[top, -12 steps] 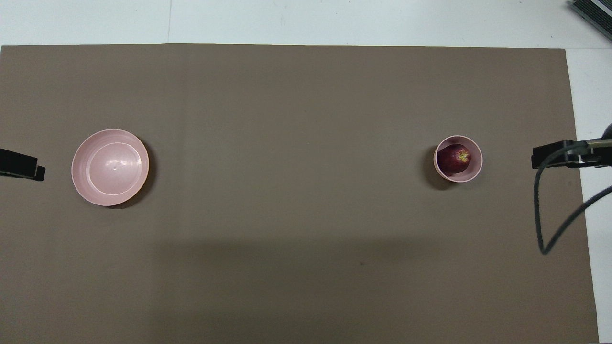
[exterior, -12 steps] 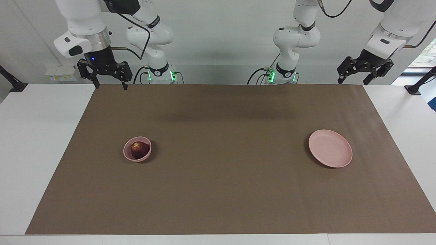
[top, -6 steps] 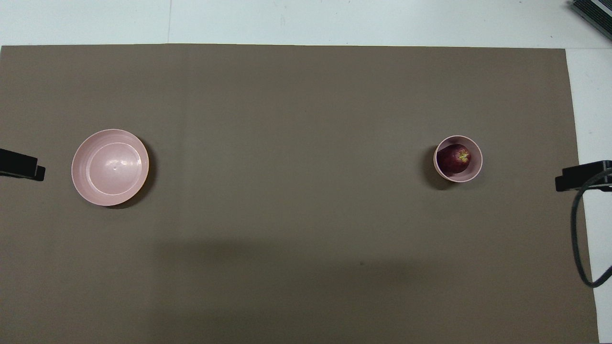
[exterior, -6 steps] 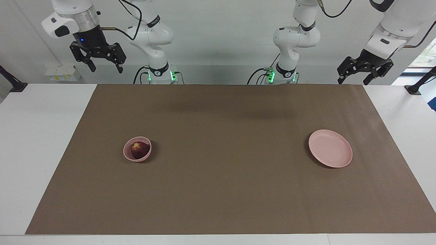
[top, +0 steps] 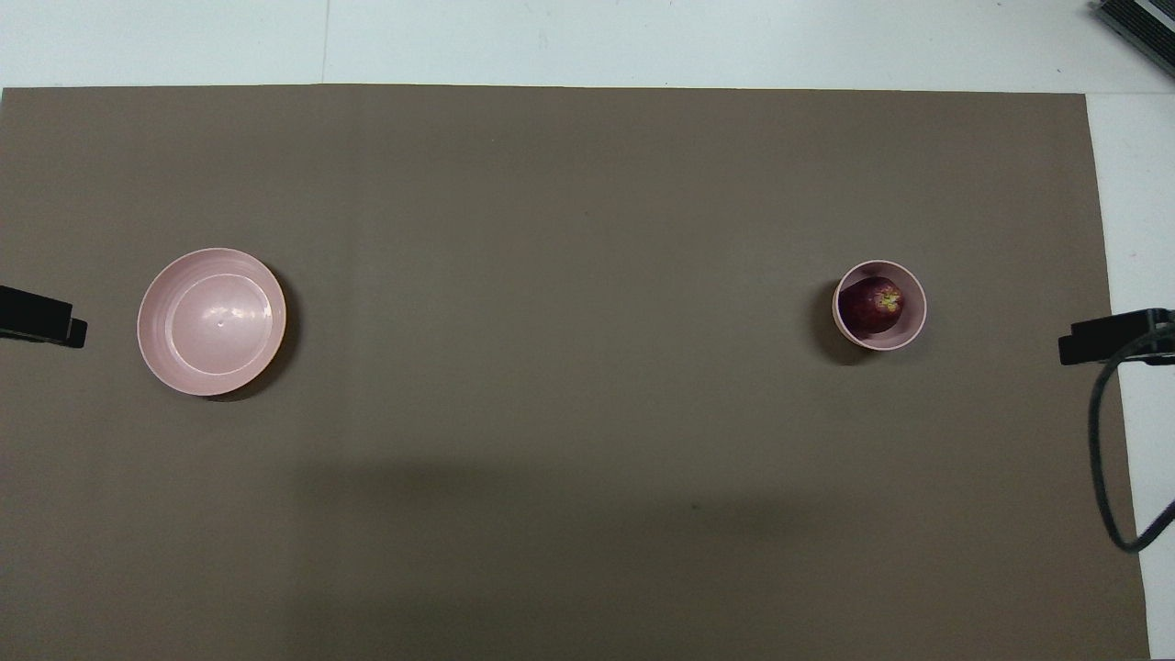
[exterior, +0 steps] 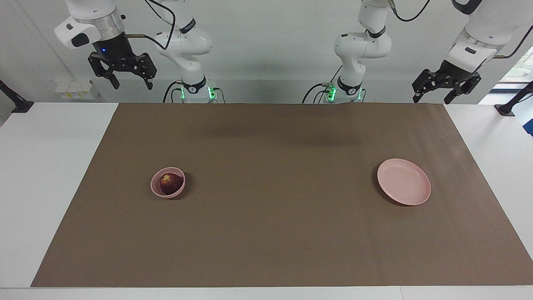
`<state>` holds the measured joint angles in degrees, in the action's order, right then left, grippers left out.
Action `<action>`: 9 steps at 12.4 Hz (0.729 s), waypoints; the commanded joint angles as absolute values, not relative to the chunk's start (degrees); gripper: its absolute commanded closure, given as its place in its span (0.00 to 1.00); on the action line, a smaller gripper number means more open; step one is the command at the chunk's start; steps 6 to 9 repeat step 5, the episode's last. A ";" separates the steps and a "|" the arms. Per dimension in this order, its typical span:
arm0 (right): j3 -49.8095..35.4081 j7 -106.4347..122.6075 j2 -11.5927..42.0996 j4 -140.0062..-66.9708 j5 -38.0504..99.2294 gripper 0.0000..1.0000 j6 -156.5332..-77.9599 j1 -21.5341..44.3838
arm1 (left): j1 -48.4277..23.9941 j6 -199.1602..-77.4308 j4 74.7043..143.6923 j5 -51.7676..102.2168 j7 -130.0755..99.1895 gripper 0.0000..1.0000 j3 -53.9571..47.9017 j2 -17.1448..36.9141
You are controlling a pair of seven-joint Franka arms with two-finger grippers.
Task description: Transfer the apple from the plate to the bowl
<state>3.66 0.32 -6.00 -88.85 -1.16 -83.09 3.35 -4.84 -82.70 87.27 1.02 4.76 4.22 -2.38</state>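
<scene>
The dark red apple [exterior: 168, 182] [top: 872, 304] lies in the small pink bowl [exterior: 156, 189] [top: 909, 332] toward the right arm's end of the table. The wide pink plate [exterior: 403, 181] [top: 212, 321] stands bare toward the left arm's end. My right gripper [exterior: 131, 83] is open and empty, raised high over the table's edge near its base. My left gripper [exterior: 431, 97] is open and empty, raised over the table's edge at its own end. In the overhead view only a tip of each gripper shows: the right gripper [top: 1102, 336] and the left gripper [top: 41, 317].
A brown mat [exterior: 270, 233] covers most of the white table [exterior: 46, 166]. A black cable [top: 1102, 459] hangs from the right arm at the mat's edge. A dark object [top: 1138, 23] lies at the table's corner farthest from the robots, at the right arm's end.
My right gripper has risen a little higher over the table's edge and shifted slightly. The left arm, apple, bowl and plate have not moved.
</scene>
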 commanded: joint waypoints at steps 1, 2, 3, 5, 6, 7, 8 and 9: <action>3.60 2.46 -7.12 -90.53 0.18 0.00 -84.38 2.46 | -4.75 -82.00 87.63 0.35 5.54 0.00 4.13 -3.25; 3.60 2.37 -7.12 -90.61 0.18 0.00 -84.03 2.46 | -4.75 -82.00 87.63 0.44 5.54 0.00 4.13 -3.25; 3.60 1.85 -7.21 -90.62 0.18 0.00 -83.59 2.81 | -4.75 -82.00 87.63 0.35 5.54 0.00 4.13 -3.25; 3.52 0.62 -7.64 -91.05 0.18 0.00 -82.44 2.99 | -4.75 -82.00 87.63 0.35 5.54 0.00 4.13 -3.25; 3.52 0.62 -7.64 -91.05 0.18 0.00 -82.44 2.99 | -4.75 -82.00 87.63 0.35 5.54 0.00 4.13 -3.25; 3.52 0.62 -7.64 -91.05 0.18 0.00 -82.44 2.99 | -4.75 -82.00 87.63 0.35 5.54 0.00 4.13 -3.25; 3.52 0.62 -7.64 -91.05 0.18 0.00 -82.44 2.99 | -4.75 -82.00 87.63 0.35 5.54 0.00 4.13 -3.25; 3.52 0.62 -7.64 -91.05 0.18 0.00 -82.44 2.99 | -4.75 -82.00 87.63 0.35 5.54 0.00 4.13 -3.25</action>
